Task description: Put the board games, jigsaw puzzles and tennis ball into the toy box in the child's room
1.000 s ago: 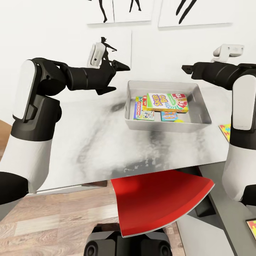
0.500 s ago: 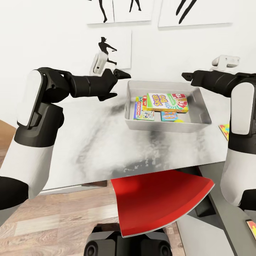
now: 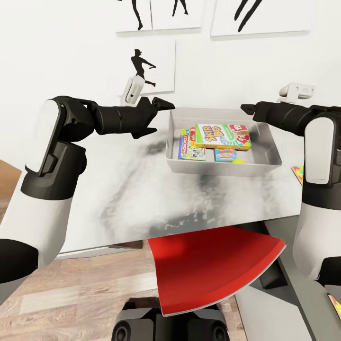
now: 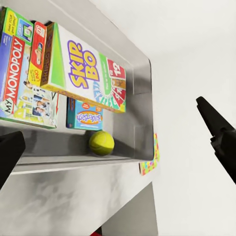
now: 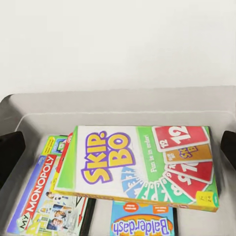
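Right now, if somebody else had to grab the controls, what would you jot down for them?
Left gripper: open, empty, beside the pale grey toy box.
Right gripper: open, empty, over the box's far rim.
In the box: white MONOPOLY game, green-yellow-red SKIP-BO game lying partly on it, small blue game, yellow-green tennis ball.
Left to do: many-coloured jigsaw puzzle on the light grey table right of the box; another puzzle at the view's lower right corner.

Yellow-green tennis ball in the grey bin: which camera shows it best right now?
The left wrist view: the yellow-green tennis ball sits whole on the pale grey bin's floor, below the small blue game box. The head view catches just a yellow sliver by the near wall.
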